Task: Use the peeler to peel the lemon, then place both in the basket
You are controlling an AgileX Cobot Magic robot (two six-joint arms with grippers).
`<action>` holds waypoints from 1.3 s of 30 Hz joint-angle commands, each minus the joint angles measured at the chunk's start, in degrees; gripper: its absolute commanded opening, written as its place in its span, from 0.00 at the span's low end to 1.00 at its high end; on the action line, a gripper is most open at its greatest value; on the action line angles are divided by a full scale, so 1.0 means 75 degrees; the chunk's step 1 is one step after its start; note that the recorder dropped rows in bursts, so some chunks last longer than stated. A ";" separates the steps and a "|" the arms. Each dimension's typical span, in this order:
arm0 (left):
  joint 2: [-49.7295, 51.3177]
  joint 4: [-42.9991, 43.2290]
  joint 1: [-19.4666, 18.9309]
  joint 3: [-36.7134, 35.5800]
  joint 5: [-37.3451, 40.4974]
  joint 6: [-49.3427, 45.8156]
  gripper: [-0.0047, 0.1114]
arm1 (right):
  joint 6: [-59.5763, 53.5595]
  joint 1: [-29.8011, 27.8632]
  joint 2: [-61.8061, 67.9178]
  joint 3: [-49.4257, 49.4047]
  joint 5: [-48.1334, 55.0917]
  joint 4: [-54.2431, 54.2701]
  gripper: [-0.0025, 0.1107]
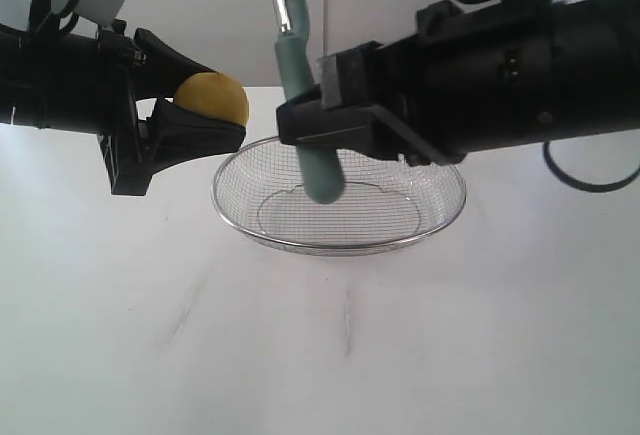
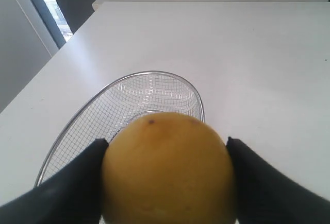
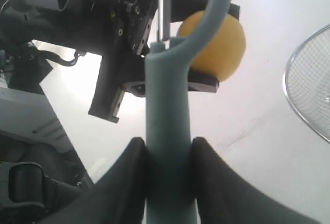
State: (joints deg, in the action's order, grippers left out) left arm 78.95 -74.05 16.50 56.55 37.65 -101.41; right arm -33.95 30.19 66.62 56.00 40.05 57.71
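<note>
One lemon (image 1: 214,98), one peeler (image 1: 322,170) and one wire-mesh basket (image 1: 340,248) are seen on or above the white table (image 1: 450,355), along with two black grippers.

The lemon is pinched between the two fingers of the left gripper (image 1: 226,105) and is held in the air, just beside the basket's left rim in the exterior view. In the left wrist view the yellow fruit (image 2: 167,172) is shown clamped between both fingers (image 2: 77,183), with the basket (image 2: 149,72) beyond it. A small dark speck is seen on its skin; its sticker is not shown.

The peeler is gripped at its pale teal handle (image 3: 167,95) by the right gripper (image 3: 167,149), whose fingers are pressed against both sides of it. It is held nearly upright, metal head uppermost, with the handle's end hanging over the basket. The basket is resting on the table.
</note>
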 commanded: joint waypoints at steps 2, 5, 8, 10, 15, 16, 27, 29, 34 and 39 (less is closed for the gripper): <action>-0.0068 -0.0216 0.0019 0.0018 0.0125 0.0036 0.04 | 0.1129 0.0015 -0.0868 0.0067 0.0291 -0.1514 0.02; -0.0068 -0.0199 0.0019 0.0018 0.0209 0.0472 0.04 | 0.1161 0.0015 -0.1177 0.0067 0.0650 -0.1930 0.02; -0.0183 0.0175 0.0019 0.0018 0.0381 0.1127 0.04 | 0.1147 0.0015 -0.1358 0.0067 0.1178 -0.2360 0.02; -0.0385 0.0465 0.0019 0.0018 0.0394 0.1657 0.04 | 0.1146 0.0015 -0.1401 0.0067 0.1524 -0.2810 0.02; -0.1168 0.1582 0.0019 0.0032 0.0134 0.3296 0.04 | 0.1214 0.0015 -0.1386 0.0067 0.1867 -0.4577 0.02; -0.1375 0.2145 0.0019 0.0032 0.0019 0.3982 0.04 | 0.1303 0.0015 -0.1386 0.0067 0.1800 -0.4836 0.02; -0.1761 0.6547 0.0030 0.0988 0.1614 0.8806 0.04 | 0.1871 0.0015 -0.1073 0.0067 0.0054 -0.6692 0.02; -0.1761 0.6386 0.0030 0.1002 0.1578 0.8806 0.04 | 0.2237 0.0015 -0.0772 0.0067 -0.0001 -0.7314 0.02; -0.1761 0.6333 0.0030 0.1002 0.1552 0.8480 0.04 | 0.2611 0.0015 0.0319 0.0203 -0.0048 -0.7992 0.02; -0.1761 0.6365 0.0030 0.1002 0.1445 0.8345 0.04 | 0.2588 0.0015 0.1339 0.0860 -0.0144 -0.8006 0.02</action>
State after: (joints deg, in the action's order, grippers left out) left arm 66.43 -25.13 16.50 63.61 48.65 -38.20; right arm -14.80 30.19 73.84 59.91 40.99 -1.66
